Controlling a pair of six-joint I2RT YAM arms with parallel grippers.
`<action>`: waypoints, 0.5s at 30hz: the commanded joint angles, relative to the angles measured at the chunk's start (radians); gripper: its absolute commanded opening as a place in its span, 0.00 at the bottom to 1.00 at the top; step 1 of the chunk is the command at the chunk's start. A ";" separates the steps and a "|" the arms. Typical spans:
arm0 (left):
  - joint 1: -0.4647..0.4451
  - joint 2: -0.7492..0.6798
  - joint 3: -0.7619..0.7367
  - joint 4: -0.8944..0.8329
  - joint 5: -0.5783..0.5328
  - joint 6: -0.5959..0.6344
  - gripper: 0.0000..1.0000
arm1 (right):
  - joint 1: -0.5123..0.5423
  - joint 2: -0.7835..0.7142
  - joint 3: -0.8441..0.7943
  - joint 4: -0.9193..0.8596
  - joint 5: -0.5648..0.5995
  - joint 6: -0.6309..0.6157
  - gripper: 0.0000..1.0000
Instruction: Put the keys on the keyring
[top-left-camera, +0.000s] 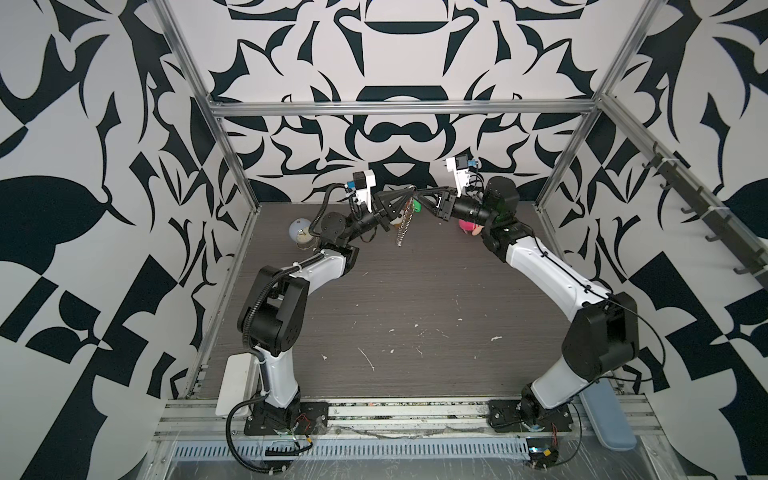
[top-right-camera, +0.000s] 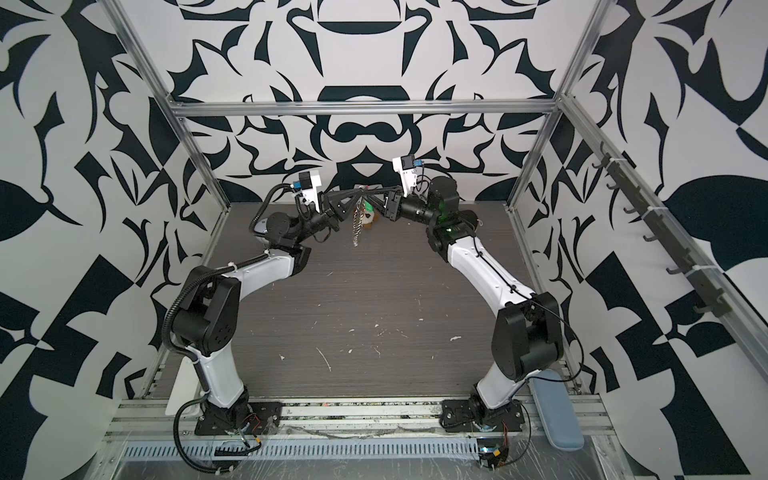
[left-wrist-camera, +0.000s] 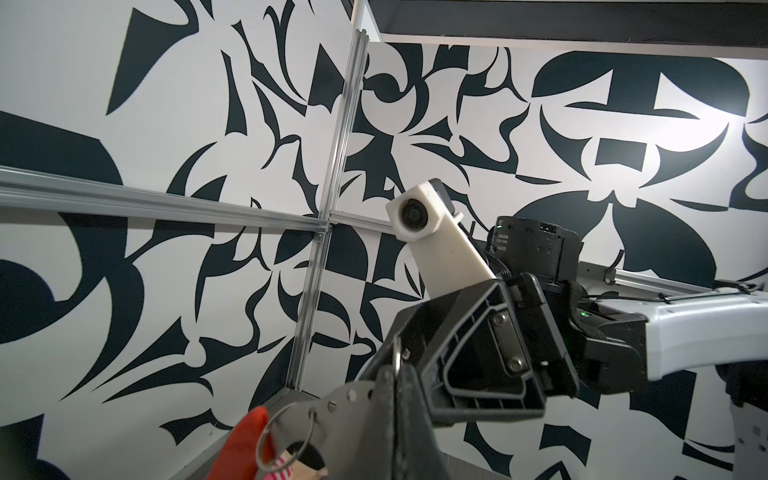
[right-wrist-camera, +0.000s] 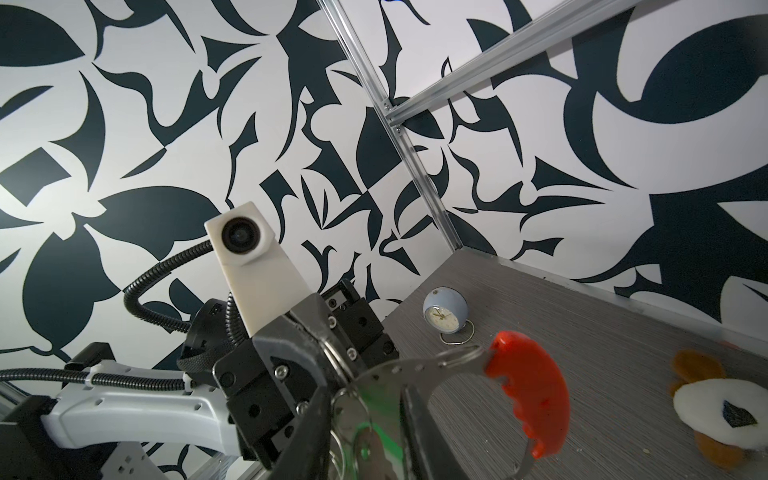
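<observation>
above the grey table the keyring is pinched by the left gripper, and the keys may be dropped unthreaded if the right gripper, its grip not discernible, is spread early.

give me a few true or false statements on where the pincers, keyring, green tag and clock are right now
1. The left pincer clamps the keyring, which hangs down from it. True.
2. The pale blue clock stands on the right side of the table. False: it stands at the back left, beside the left arm.
3. The right pincer rests on the table. False: it is raised, tip to tip with the left one.
4. The green key tag is up at the pincer tips. True.
</observation>
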 joint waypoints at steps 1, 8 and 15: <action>0.007 -0.043 0.001 0.062 0.010 -0.016 0.00 | -0.011 -0.075 0.052 -0.023 0.004 -0.062 0.33; 0.006 -0.037 0.012 0.062 0.026 -0.035 0.00 | -0.012 -0.057 0.074 -0.007 -0.023 -0.046 0.34; 0.006 -0.042 0.007 0.062 0.031 -0.037 0.00 | -0.012 -0.016 0.107 0.020 -0.051 -0.009 0.33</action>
